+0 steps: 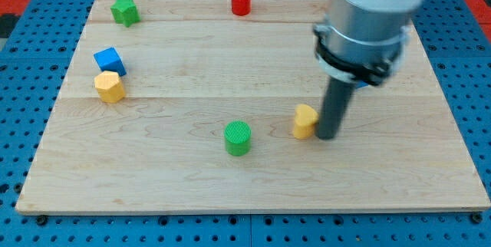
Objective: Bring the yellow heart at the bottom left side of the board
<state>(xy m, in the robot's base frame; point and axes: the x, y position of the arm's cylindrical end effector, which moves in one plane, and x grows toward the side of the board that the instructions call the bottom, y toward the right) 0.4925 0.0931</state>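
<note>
One block matters: the yellow heart [304,120], which sits right of the board's middle, in the lower half. My tip [327,136] stands on the heart's right side, touching it or very nearly so. It has nothing to open or close; it is only a rod planted on the wood. That placing suits the job, since the heart lies to the view's left of my tip and the bottom left corner lies further the same way and somewhat down. A push leftward looks right, I judge. The green cylinder [238,137] stands just left of the heart, close to that path, and may get shoved. The yellow hexagon [109,87] and blue cube [109,60] sit together near the board [153,178]'s left edge, above the target corner. The green star [123,11] and red cylinder [241,1] lie along the top, well apart.
</note>
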